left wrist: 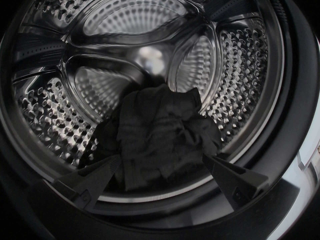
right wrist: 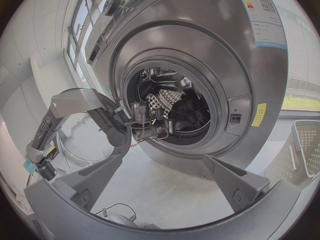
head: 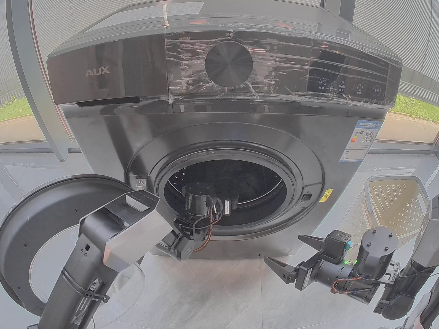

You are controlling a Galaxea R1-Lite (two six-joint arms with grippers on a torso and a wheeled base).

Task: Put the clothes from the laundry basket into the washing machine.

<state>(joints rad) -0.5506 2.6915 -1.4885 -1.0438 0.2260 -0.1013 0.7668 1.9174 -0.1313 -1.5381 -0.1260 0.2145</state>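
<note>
Left jaws are spread wide with nothing between them, parked right at the mouth of the washing machine [head: 228, 115]. Look past them: a dark garment [left wrist: 160, 130] lies crumpled low in the drum [left wrist: 133, 17], beyond both tips and touching neither. That's a piece delivered! The right wrist view tells the same story, with the dark cloth sitting low inside the opening and the left arm's wrist poised at the rim of the port.

Right jaws, over on the robot's right, are apart too and empty. They hang low above the floor [head: 215, 289] in front of the machine, between the port and the laundry basket [head: 398, 202]. The door [head: 41, 225] is swung fully open to the left, well out of the way.

Now, the basket: cream, perforated, standing near the machine's right front corner. What shows of its inside is bare plastic, with no cloth on the part the head view looks into. Its near side is cut off behind the right arm, though, so I can't call it emptied for certain.

My read: at least one garment is in, neither arm carries anything, and the loading looks at or near its end. What's left, I'd judge, is a check of the basket's hidden part, and one more pick if anything lies there.
</note>
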